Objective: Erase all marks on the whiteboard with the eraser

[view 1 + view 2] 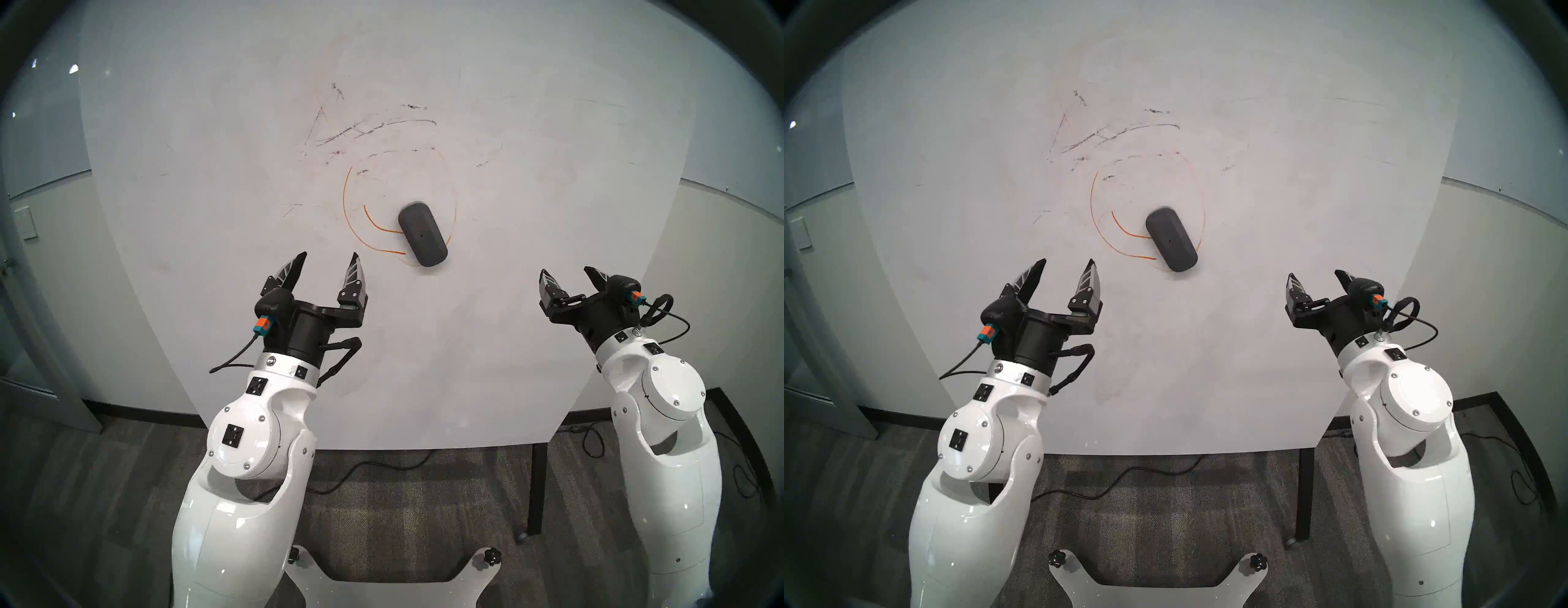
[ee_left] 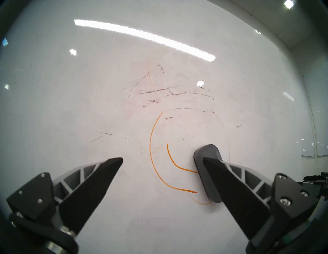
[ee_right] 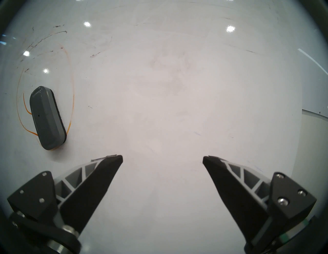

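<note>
The floor point(image 1: 403, 509) is grey carpet with a soft checked look. A black cable point(image 1: 373, 465) snakes over it near the middle – another thin cable point(image 1: 592, 441) loops at about 4 o'clock. A dark baseboard point(image 1: 140, 414) runs along the bottom of the pale wall point(image 1: 55, 276) at 8 o'clock. A white switch plate point(image 1: 29, 223) sits on that wall at 9 o'clock.

one dark grey pill-shaped eraser point(image 1: 422, 240), one large glossy white whiteboard point(image 1: 509, 361), two black two-fingered grippers, left point(image 1: 329, 265) and right point(image 1: 566, 274).
</note>
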Robot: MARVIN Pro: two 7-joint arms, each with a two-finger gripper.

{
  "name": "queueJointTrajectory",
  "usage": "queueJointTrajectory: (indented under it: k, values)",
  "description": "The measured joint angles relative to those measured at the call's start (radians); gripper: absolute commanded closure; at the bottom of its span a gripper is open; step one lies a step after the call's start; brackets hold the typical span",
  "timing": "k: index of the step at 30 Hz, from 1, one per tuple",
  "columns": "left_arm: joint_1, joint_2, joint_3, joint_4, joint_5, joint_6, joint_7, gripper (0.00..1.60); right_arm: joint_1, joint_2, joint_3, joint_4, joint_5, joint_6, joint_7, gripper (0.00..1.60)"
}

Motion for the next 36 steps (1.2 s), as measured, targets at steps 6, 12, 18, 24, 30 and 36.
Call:
queueJointTrajectory:
  k: [6, 12, 18, 24, 30, 36]
  values:
    - [-0.065, -0.024, 0.042, 0.04, -0.02, 0.044, 0.004, 0.0, 0.0, 0.001, 0.0, 0.0, 0.001, 0.0, 0.0, 0.0]
    - [-0.126, -0.042, 0.071, 0.074, -0.059, 0.076, 0.032, 0.0, 0.0, 0.001, 0.0, 0.0, 0.001, 0.0, 0.0, 0.0]
    - [-0.19, -0.059, 0.103, 0.123, -0.117, 0.105, 0.066, 0.0, 0.0, 0.002, 0.0, 0.0, 0.002, 0.0, 0.001, 0.0]
    - [-0.249, -0.074, 0.139, 0.184, -0.175, 0.123, 0.103, 0.0, 0.0, 0.003, 0.0, 0.0, 0.002, 0.0, 0.001, 0.0]
    - [-0.302, -0.089, 0.177, 0.23, -0.216, 0.131, 0.138, 0.0, 0.0, 0.004, 0.0, 0.0, 0.003, 0.0, 0.001, 0.0]
    - [-0.361, -0.107, 0.231, 0.273, -0.248, 0.124, 0.191, 0.0, 0.0, 0.005, 0.0, 0.0, 0.003, 0.0, 0.001, 0.0]
